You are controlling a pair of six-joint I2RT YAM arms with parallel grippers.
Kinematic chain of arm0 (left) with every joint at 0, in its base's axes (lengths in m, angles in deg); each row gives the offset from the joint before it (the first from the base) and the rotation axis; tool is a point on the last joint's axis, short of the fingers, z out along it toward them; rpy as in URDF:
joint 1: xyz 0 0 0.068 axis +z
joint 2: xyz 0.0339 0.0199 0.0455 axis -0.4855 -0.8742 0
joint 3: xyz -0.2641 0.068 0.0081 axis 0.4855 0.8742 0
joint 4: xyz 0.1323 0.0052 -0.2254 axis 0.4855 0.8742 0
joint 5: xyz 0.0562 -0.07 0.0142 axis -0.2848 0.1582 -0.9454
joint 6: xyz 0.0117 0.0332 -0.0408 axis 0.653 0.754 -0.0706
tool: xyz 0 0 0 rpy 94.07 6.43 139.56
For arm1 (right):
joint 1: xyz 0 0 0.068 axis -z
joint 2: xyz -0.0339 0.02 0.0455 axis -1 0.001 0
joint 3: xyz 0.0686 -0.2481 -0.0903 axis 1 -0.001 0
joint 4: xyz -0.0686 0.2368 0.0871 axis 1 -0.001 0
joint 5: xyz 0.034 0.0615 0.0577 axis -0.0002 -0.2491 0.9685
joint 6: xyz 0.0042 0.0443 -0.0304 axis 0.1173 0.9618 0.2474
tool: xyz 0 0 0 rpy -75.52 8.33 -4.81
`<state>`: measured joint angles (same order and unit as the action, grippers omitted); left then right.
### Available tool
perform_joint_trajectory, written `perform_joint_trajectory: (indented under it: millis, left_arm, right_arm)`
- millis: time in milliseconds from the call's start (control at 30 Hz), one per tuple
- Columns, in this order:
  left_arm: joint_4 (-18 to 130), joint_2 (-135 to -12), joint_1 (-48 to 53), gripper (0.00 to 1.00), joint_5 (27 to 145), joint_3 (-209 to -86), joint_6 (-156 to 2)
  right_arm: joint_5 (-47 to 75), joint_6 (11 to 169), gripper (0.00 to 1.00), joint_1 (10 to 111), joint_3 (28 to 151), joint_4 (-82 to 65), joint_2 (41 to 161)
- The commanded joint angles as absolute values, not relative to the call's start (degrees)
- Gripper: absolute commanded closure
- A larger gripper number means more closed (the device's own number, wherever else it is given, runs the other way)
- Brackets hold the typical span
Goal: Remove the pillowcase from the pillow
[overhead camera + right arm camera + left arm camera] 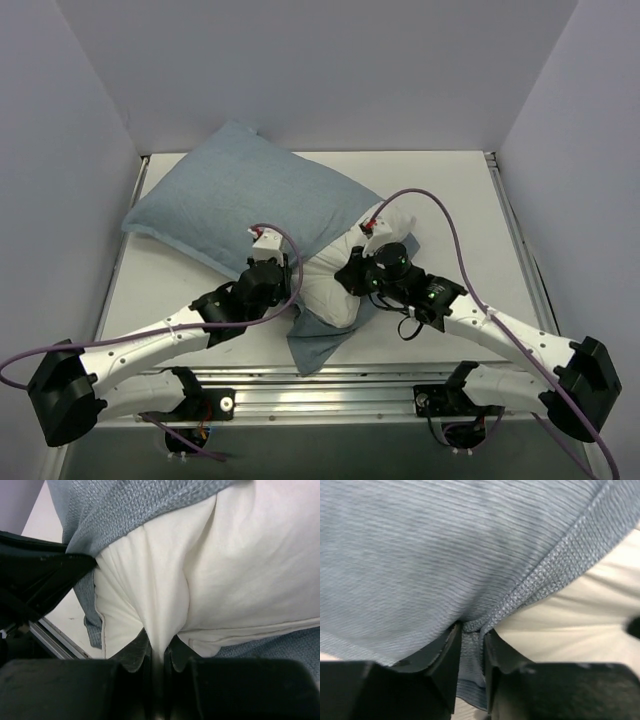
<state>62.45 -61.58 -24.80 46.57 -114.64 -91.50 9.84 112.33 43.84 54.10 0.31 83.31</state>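
L pincer (471,630) nips pillowcase (445,545) hem, R pincer (159,642) nips bared pillow (240,570) end by table (450,190) near edge; case barely peeled, most of pillow still covered twd far-left corner, pull-off left to do.

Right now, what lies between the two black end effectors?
The bare end of the plump white pillow, poking from the light blue fabric pillowcase, fills the gap between left end effector and right end effector; the top view shows it.
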Motion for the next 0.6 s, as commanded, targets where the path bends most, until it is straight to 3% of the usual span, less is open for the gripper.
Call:
perform_joint_trajectory:
  millis: [0,67,267,433,567]
  left_arm:
    - [73.88,-60.04,-24.39,0.7,29.0,-117.45,-96.4]
    - [77.06,-59.86,-24.22,0.77,23.3,-117.72,-99.13]
    - [87.35,-59.42,-23.16,0.8,15.53,-118.33,-111.18]
    - [89.38,-60.48,-22.72,0.8,15.7,-117.63,-114.43]
    - [87.9,-59.08,-23.68,0.8,20.08,-119.56,-113.05]
  right_arm:
    - [6.87,109.58,1.0,43.89,60.14,-1.39,75.48]
    - [5.12,108.35,1.0,44.15,64.08,-4.02,73.1]
    - [1.86,103.77,1.0,44.94,77.18,-14.31,73.27]
    - [-0.79,102.45,1.0,44.95,84.93,-14.14,74.93]
    - [3.95,102.8,1.0,44.95,87.04,-11.6,81.16]
